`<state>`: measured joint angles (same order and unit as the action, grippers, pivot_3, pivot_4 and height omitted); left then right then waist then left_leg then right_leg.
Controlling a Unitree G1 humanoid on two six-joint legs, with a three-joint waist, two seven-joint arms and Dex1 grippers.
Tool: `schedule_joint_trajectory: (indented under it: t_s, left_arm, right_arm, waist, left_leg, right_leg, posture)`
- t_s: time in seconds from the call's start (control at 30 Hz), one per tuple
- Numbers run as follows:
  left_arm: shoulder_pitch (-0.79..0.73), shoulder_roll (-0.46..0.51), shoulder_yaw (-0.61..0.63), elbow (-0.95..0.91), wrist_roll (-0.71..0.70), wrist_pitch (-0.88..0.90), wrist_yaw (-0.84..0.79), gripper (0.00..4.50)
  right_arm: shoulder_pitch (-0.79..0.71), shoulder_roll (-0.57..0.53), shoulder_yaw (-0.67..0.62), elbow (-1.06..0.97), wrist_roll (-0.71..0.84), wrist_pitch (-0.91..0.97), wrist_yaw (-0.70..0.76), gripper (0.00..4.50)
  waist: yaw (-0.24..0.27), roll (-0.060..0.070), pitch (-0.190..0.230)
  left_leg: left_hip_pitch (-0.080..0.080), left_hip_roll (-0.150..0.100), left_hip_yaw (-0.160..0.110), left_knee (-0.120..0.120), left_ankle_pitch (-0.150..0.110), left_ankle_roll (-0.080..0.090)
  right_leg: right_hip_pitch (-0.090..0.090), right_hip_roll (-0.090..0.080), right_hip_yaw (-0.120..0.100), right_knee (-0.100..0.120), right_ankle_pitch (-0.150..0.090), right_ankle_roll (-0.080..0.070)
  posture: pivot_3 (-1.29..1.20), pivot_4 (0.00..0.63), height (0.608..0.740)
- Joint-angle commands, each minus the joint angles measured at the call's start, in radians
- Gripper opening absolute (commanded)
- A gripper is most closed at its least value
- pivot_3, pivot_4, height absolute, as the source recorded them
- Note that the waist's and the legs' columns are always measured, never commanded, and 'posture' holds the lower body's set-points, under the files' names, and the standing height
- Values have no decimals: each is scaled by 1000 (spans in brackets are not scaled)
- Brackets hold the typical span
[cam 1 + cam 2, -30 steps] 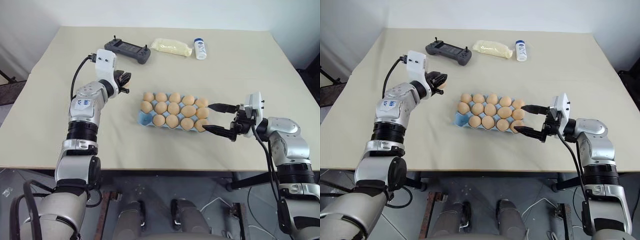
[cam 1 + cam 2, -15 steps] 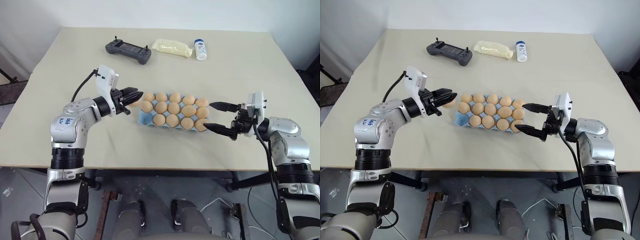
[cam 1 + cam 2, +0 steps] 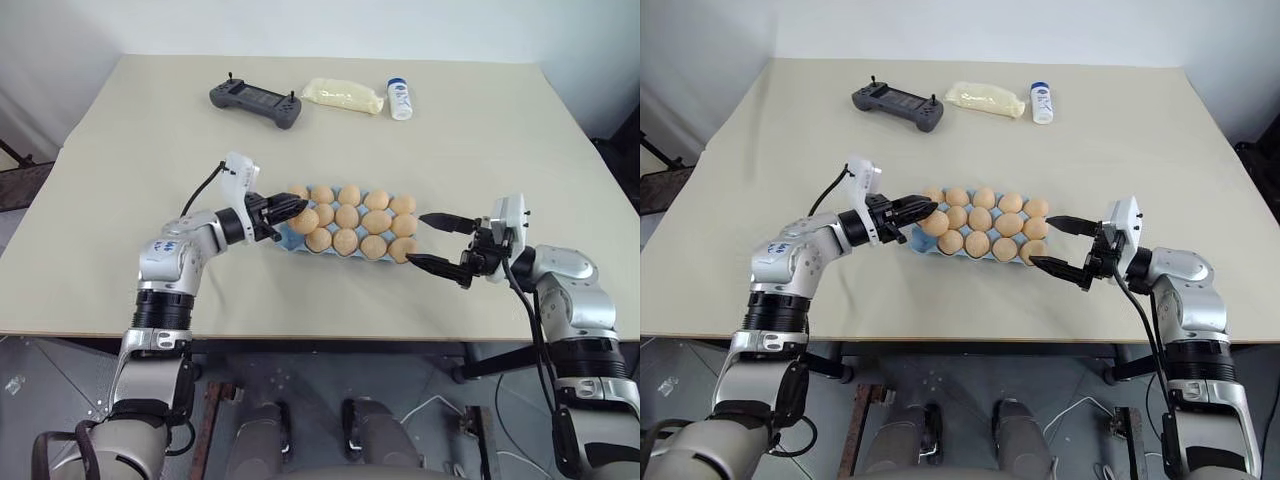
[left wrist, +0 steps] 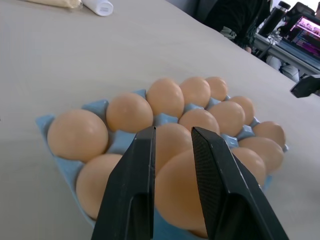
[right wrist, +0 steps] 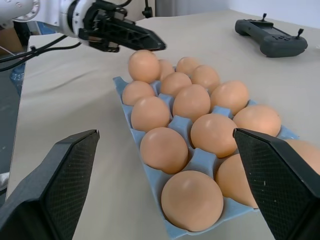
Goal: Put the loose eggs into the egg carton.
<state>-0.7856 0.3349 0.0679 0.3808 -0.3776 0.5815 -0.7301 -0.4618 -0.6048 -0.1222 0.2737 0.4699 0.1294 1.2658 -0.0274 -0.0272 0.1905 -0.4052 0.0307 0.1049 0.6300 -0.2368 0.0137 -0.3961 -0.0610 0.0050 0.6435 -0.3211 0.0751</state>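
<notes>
While fourteen eggs (image 3: 348, 218) fill the carton (image 3: 290, 240), left jaws grip one egg (image 3: 303, 220) — right jaws agape.

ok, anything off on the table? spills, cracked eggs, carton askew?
Nothing stands out. The egg carton sits flat and the eggs in it look whole. The left tool holds one egg over the carton's left end. The right tool is open at the other end. No spills.
</notes>
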Motion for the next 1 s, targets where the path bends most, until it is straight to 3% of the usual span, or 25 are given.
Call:
schedule_joint_trajectory:
  t_s: [0.03,0.07,0.17,0.4,0.47,1.0]
  left_arm:
    - [-25,-4,-18,41,23,-44,-18,1186]
    - [-27,-4,-18,43,26,-49,-14,1186]
    - [-26,8,-6,1,12,-23,-12,1772]
    - [2,46,16,-77,6,9,12,4009]
    - [9,52,13,-80,12,8,18,4469]
    - [44,113,51,-220,2,65,73,4469]
  right_arm:
    - [14,-7,-30,-50,23,-6,-8,4500]
    - [19,-8,-32,-56,25,-3,-12,4500]
    - [35,-18,-40,-73,29,3,-17,4500]
    - [39,-27,-37,-69,23,5,-19,4500]
    - [29,-23,-30,-59,20,3,-17,4500]
    - [5,-19,-19,-46,14,8,-13,4500]
  waist:
    - [0,0,0]
    - [0,0,0]
    - [0,0,0]
    - [-1,0,0]
    - [-1,0,0]
    - [-1,0,0]
  left_leg:
    - [0,0,0,0,0,0]
    - [0,0,0,0,0,0]
    - [0,0,0,0,0,0]
    - [0,0,0,0,0,0]
    - [0,0,0,0,0,0]
    - [0,0,0,-1,0,0]
  right_leg:
    - [0,0,0,0,0,0]
    - [0,0,0,-1,0,0]
    - [0,0,0,-1,0,0]
    - [0,0,0,-1,0,0]
    - [0,0,0,0,0,0]
    - [0,0,0,-2,0,0]
  posture:
    - [0,150,740]
    - [0,150,740]
    - [0,150,740]
    - [0,150,740]
    - [0,150,740]
    - [0,150,740]
